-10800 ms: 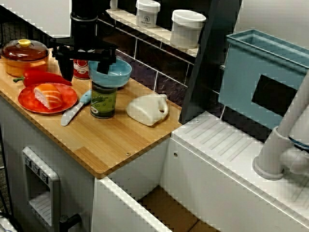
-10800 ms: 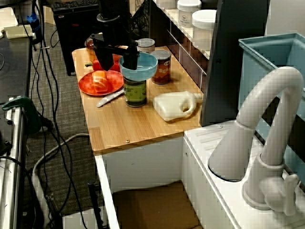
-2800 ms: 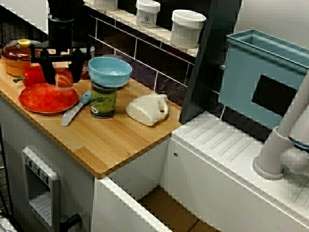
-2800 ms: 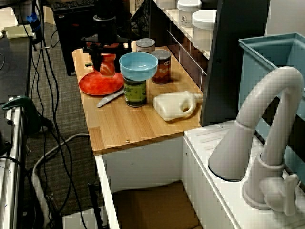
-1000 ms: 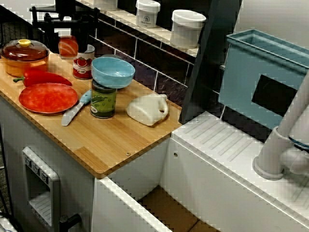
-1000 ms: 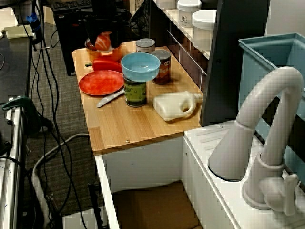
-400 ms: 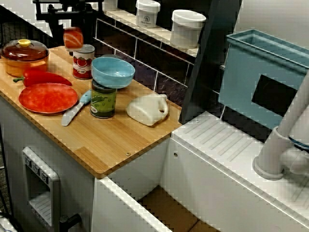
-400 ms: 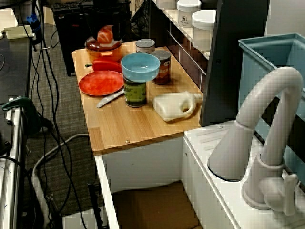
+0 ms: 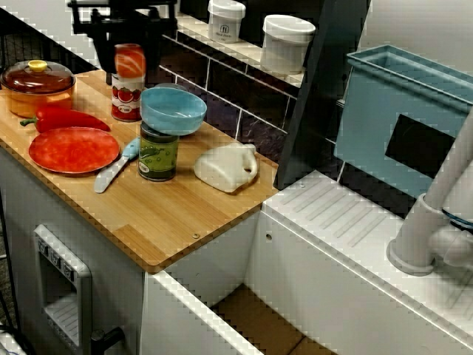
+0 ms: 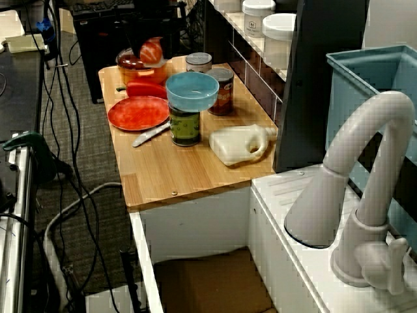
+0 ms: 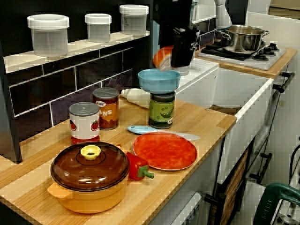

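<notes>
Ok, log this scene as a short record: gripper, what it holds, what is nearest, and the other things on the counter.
gripper: gripper shut on the salmon piece, high above the counter
held: salmon piece, orange with white stripes, touching nothing else
nearest: blue bowl sitting on the green can; tomato can beside them
nearby: red plate near the front edge
others: red pepper, orange pot with lid on, knife, white jug lying on its side

Kitchen, wooden counter (image 9: 174,218), faucet (image 10: 368,163), stove (image 11: 268,58) with pot (image 11: 241,40)
</notes>
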Robot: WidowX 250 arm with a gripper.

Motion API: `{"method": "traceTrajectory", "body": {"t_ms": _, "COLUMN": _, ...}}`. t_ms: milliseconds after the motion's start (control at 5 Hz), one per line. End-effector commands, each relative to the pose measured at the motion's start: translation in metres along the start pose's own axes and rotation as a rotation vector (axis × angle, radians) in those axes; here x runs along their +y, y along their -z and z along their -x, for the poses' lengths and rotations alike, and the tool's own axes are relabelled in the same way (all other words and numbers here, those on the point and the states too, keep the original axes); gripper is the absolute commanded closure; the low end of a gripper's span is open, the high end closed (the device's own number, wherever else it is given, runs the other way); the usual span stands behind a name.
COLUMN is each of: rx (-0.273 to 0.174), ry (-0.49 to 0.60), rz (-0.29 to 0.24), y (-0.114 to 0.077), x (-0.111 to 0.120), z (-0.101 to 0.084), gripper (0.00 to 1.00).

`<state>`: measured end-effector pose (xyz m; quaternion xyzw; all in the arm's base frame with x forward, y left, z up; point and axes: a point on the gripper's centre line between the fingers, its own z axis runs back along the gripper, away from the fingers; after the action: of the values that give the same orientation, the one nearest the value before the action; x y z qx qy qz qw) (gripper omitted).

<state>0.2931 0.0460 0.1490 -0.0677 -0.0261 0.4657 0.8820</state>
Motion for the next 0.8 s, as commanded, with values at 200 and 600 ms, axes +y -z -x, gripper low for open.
{"method": "traceTrajectory", "body": {"t_ms": 200, "rx": -0.066, "ry": -0.007, "rz": 0.023, "y": -0.002, "x": -0.034, "z": -0.002, "gripper": 1.00}}
{"method": "traceTrajectory", "body": {"t_ms": 600, "rx": -0.070, "ry": -0.010, "rz": 0.025, "y": 0.000, "x": -0.035, "z": -0.005, "gripper": 1.00}}
